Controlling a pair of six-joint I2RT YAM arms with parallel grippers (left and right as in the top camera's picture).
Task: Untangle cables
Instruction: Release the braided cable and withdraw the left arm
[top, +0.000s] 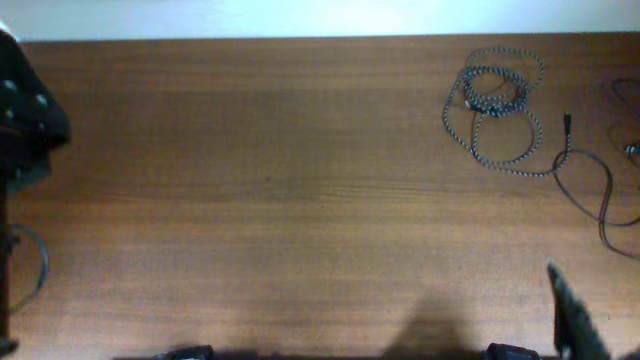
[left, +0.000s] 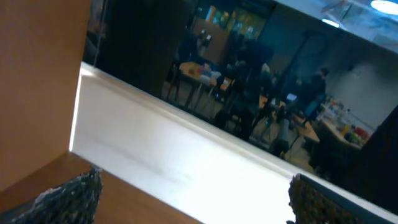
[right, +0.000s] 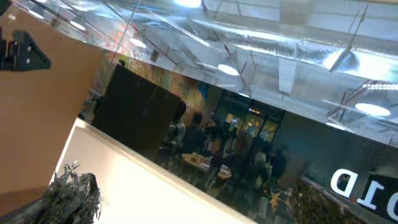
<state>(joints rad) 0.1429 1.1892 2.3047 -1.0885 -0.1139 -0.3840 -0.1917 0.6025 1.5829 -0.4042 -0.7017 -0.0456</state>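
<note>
Cables lie in the far right corner of the wooden table (top: 300, 200), where I judge neither arm can reach them at present. The braided speckled cable (top: 495, 100) is wound in several loose loops, with its small plug (top: 567, 123) just beside the biggest loop, and the thin black cable wanders toward the right edge. The two seem to touch where the speckled loop ends, but whether they really cross there I cannot tell. The left gripper (left: 194, 180) has its fingers spread wide with nothing between them, and the right gripper (right: 186, 183) is the same, probably ready for a first grasp. Both wrist cameras look up at a wall and a window, not at the table, so I think the untangling is not yet begun
</note>
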